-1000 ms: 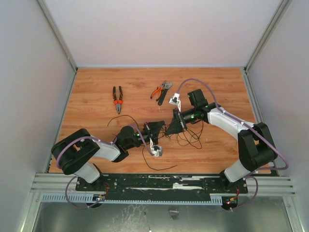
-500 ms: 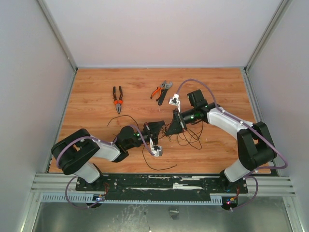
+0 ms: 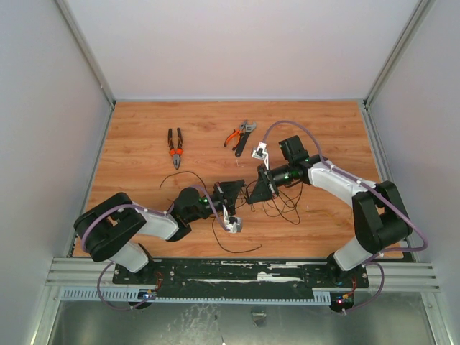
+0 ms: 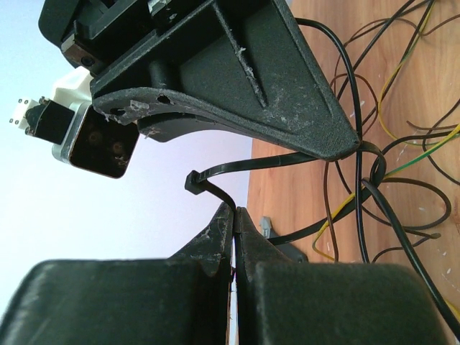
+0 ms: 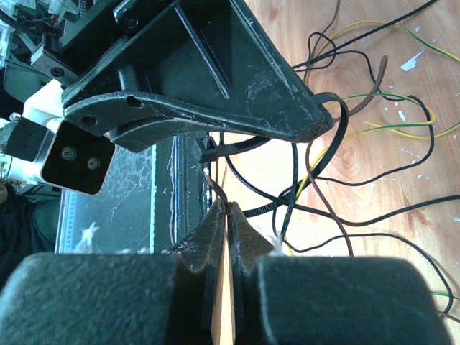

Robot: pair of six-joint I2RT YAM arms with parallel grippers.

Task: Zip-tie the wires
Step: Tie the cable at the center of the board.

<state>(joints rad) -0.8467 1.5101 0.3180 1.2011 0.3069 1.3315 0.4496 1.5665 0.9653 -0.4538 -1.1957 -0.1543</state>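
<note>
The zip tie [image 4: 194,182] is a black strip looped around a bundle of the wires [image 4: 402,144], thin black, brown and yellow-green strands. My left gripper [image 4: 235,212] is shut on the strip just behind its square head. My right gripper [image 5: 227,206] is shut on the strip's thin tail, and the ribbed loop [image 5: 343,118] curves round the wires [image 5: 359,165] beyond it. From above, the left gripper [image 3: 239,192] and right gripper [image 3: 253,191] meet tip to tip at the table's middle, with the wires [image 3: 282,206] spread just right of them.
Orange-and-black pliers [image 3: 175,147] lie at the back left. Orange-handled cutters [image 3: 232,136] and a dark tool [image 3: 244,138] lie at the back middle. A loose black wire [image 3: 237,249] trails toward the front rail. White walls close in the wooden table [image 3: 144,122].
Both grippers stay shut on the zip tie in the same spot. The arms have drifted only very slightly.
</note>
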